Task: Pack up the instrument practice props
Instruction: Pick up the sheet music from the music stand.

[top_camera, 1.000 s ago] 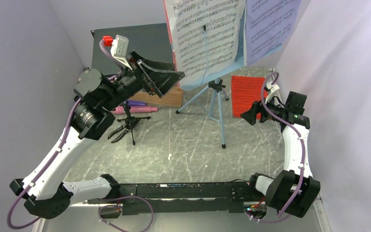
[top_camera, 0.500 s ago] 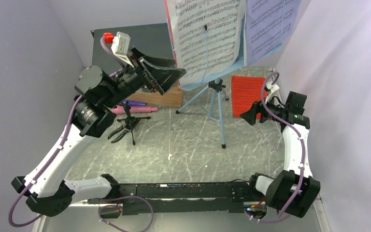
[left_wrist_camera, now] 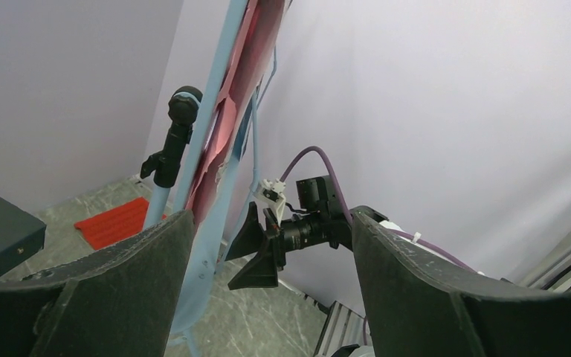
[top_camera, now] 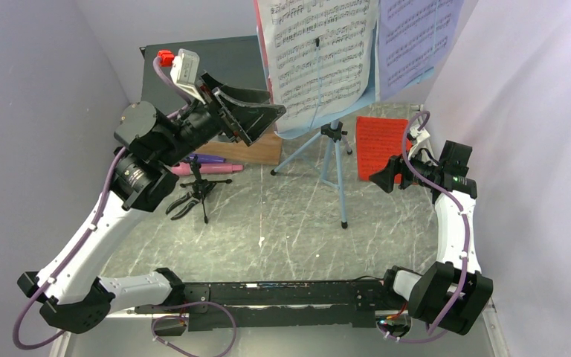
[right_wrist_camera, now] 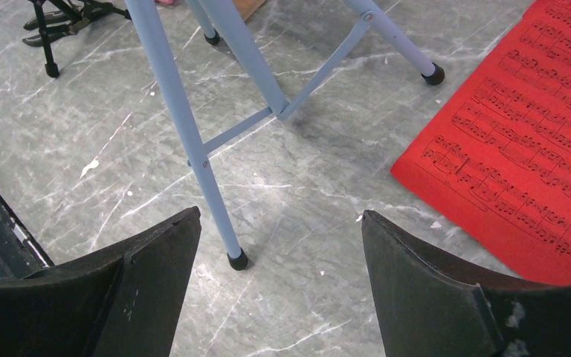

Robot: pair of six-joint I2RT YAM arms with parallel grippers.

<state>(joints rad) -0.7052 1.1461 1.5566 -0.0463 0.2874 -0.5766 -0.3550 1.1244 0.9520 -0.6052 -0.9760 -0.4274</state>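
The light-blue music tripod [top_camera: 331,160] stands mid-table, holding a white music sheet [top_camera: 316,52] and a lavender one [top_camera: 416,37]. My left gripper [top_camera: 268,104] is raised at the stand's left edge and is open. In the left wrist view, the stand's edge [left_wrist_camera: 210,141] and a red sheet [left_wrist_camera: 230,111] on it run just inside the left finger [left_wrist_camera: 104,290]. Another red sheet [top_camera: 381,145] lies flat on the table. My right gripper [top_camera: 386,172] hangs open beside it, above the tripod's near foot [right_wrist_camera: 236,260]. Pink [top_camera: 204,169] and purple [top_camera: 210,158] microphones lie left, by a black tripod mic holder [top_camera: 193,197].
A brown wooden board [top_camera: 256,151] lies behind the microphones, and a dark green box [top_camera: 193,71] sits at the back left. Walls close in on both sides. The tripod's legs [right_wrist_camera: 193,149] spread across the middle of the marbled table [top_camera: 290,223].
My left gripper has risen slightly, and its jaws have narrowed a little. The right arm has not moved.
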